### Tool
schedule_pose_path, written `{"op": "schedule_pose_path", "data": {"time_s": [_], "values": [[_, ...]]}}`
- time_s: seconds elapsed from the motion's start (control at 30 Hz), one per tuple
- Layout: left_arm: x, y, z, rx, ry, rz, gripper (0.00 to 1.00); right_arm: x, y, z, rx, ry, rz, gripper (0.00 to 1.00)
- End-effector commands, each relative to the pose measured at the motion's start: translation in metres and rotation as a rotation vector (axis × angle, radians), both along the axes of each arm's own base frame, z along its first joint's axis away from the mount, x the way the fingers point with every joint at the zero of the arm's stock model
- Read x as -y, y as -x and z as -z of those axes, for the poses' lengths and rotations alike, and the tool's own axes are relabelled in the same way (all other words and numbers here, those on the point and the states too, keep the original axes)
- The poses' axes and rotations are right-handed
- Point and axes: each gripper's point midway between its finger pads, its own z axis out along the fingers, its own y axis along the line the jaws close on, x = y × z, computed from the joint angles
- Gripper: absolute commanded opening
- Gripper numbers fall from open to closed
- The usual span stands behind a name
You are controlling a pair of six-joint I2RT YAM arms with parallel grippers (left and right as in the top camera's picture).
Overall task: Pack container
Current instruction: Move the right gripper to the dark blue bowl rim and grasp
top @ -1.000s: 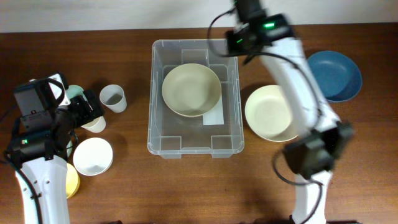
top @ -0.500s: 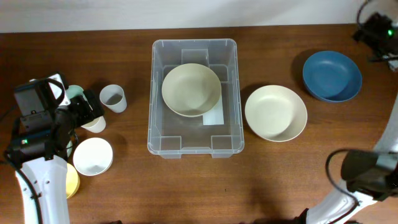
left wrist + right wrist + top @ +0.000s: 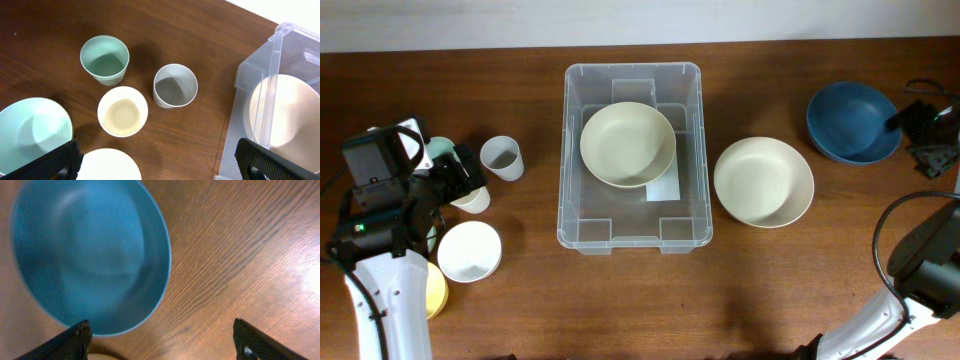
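Container point(image 3: 630, 218): clear plastic bin, upright at mid-table.
Inside container: cream bowl point(image 3: 627, 144) toward the far end, overlapping a white label point(image 3: 667, 190); any writing too small to read.
Right of container: second cream bowl point(image 3: 763, 182) just beside; blue bowl point(image 3: 853, 121) farther right.
Left of container: grey cup point(image 3: 502, 157), near.
Right gripper point(image 3: 162, 342): fingers spread wide, holding nothing, over the blue bowl's edge.
Left gripper point(image 3: 157, 160): fingers spread wide, holding nothing, near the grey cup.

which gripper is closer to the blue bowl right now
Right. The right gripper is open just off the blue bowl's right edge. The left gripper, also open, is at the table's other end, beyond the container, beside the grey cup.
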Motion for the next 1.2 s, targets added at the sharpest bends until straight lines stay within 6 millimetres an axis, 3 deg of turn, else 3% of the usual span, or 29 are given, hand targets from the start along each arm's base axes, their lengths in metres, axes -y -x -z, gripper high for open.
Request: {"op": "schedule_pose_path", "data": {"time_s": [0.0, 0.27, 0.57, 0.9, 1.17], "values": [[0.000, -0.004, -0.011, 0.031, 0.008, 0.000, 1.00, -0.010, -0.001, 0.030, -0.005, -0.048, -0.010, 0.86], [0.000, -0.004, -0.011, 0.031, 0.008, 0.000, 1.00, -0.015, -0.008, 0.073, 0.069, -0.049, -0.023, 0.86], [0.000, -0.004, -0.011, 0.031, 0.008, 0.000, 1.00, -0.012, -0.013, 0.096, 0.099, -0.031, -0.026, 0.84], [0.000, -0.004, -0.011, 0.031, 0.008, 0.000, 1.00, -0.019, -0.013, 0.119, 0.064, -0.053, -0.036, 0.58], [0.000, -0.004, -0.011, 0.031, 0.008, 0.000, 1.00, -0.018, -0.015, 0.118, 0.070, -0.049, -0.038, 0.26]]}}
